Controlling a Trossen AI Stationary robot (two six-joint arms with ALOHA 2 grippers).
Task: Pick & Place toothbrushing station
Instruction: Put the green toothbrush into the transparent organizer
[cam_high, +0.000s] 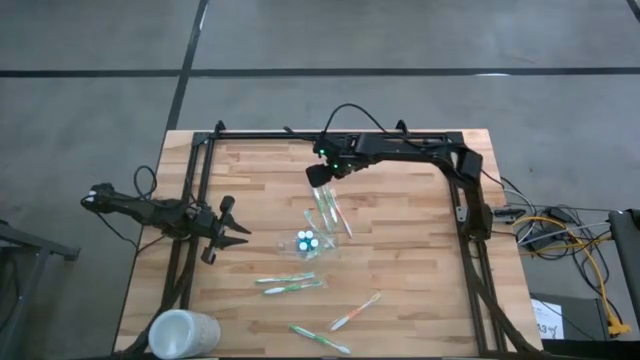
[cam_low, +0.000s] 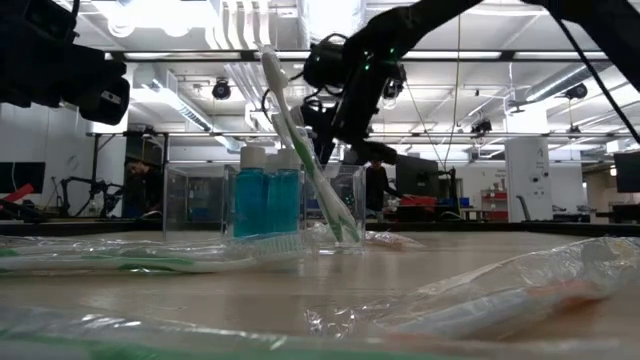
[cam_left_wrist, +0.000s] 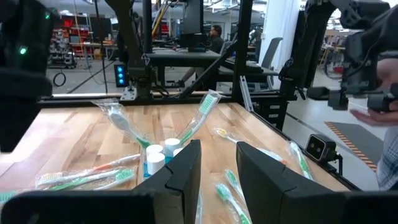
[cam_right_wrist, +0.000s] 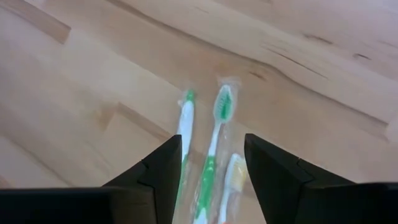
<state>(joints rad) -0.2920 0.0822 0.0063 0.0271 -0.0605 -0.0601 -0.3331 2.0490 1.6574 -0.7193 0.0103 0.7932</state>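
High view: right claw open above toothbrushing station — left idle.

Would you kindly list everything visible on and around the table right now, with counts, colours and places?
Holder: one, see-through, table centre.
Tubes: at least two, blue with white caps, standing in the holder.
Toothbrushes in holder: two, wrapped, both green-and-white, leaning.
Loose toothbrushes: seven, wrapped, five green and two orange, four lying nearer the front edge and three beyond the holder.
Cup: one, frosted white, front left corner.
Table: one, light wood.
Left gripper: open, left of the holder.
Right gripper: open, above the loose brushes beyond the holder.
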